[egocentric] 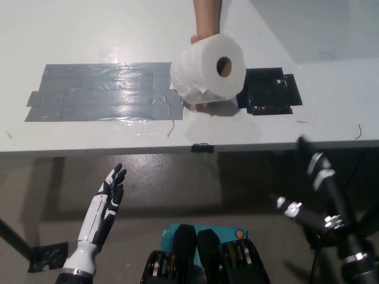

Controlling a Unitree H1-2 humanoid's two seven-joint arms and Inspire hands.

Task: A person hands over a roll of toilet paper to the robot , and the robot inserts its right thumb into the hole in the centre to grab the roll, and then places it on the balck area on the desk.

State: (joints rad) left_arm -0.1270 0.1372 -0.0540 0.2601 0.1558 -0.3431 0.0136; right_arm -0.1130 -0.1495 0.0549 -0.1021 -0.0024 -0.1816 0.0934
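Over the desk (89, 35), a person's hand (204, 26) holds the toilet paper roll (207, 74) just left of the black area (269, 92) — hole facing the robot. The right hand (317, 189) moves low, fingers apart; the left hand (106, 201) rests open. A thumb missing the hole could knock the roll away.

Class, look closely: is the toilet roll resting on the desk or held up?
Held up. A person's hand grips the toilet roll from behind, its hole facing the camera.

No readable text, label, brand, number or sign anywhere in head view.
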